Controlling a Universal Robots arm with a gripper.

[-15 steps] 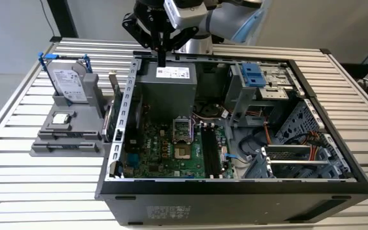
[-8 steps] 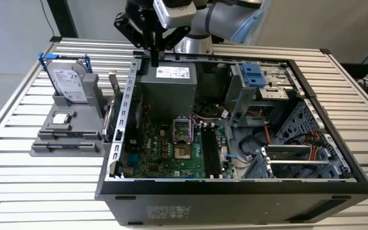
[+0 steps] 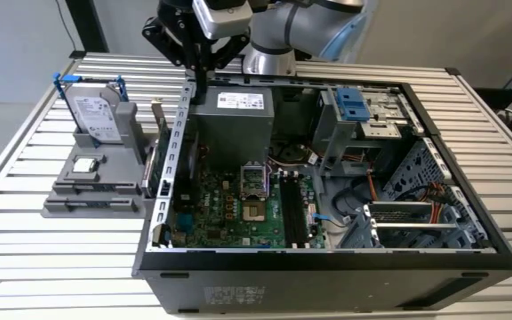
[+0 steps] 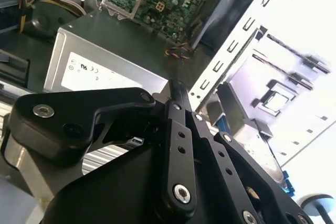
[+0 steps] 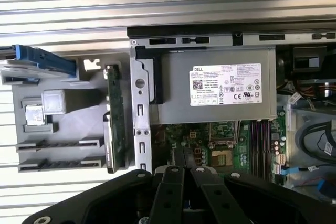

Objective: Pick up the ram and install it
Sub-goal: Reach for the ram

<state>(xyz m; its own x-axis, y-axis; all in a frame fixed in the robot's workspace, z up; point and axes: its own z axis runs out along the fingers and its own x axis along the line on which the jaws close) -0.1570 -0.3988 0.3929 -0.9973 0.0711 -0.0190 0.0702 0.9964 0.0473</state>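
Black long-fingered gripper [image 3: 201, 93] hangs over the rear wall of the open metal computer case [image 3: 345, 263], fingers [image 4: 177, 145] pressed together on nothing visible. By my judgement the slim green ram stick [image 3: 96, 189] is the dark strip seated in the stepped grey holder [image 3: 61, 207] (outside the case, toward the exterior view's left), its long axis crosswise to the motherboard's black slots [image 3: 288, 213].

Exterior view angled down on open case [image 3: 327, 287], both wrist views share power supply [image 5: 210, 103]
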